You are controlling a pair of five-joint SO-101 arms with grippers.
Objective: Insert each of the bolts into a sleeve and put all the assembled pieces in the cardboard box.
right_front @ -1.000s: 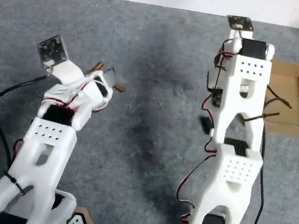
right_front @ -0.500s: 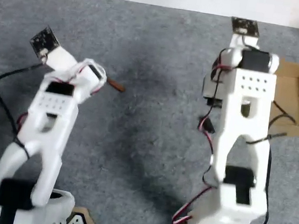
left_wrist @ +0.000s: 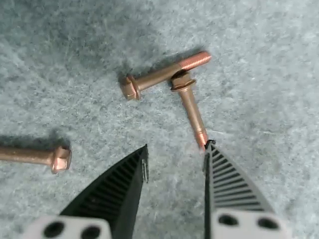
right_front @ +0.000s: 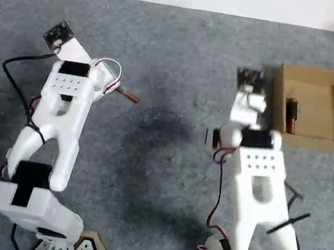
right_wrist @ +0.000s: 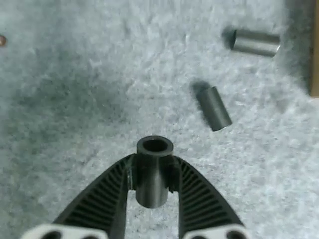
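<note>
My left fingers (left_wrist: 176, 151) hang open above the table (left_wrist: 269, 59) with nothing between them. Just ahead lie two crossed bolts (left_wrist: 154, 79), one with its threaded end right at a fingertip, and a third bolt (left_wrist: 37, 156) sits off to one side. My right fingers (right_wrist: 152, 167) are clamped on a sleeve (right_wrist: 153, 174), its open end facing the wrist camera. Two loose sleeves (right_wrist: 215, 108) lie beyond the tips. The high view adds the cardboard box (right_front: 310, 140) just beside my right fingers, with one assembled piece (right_front: 290, 116) inside.
</note>
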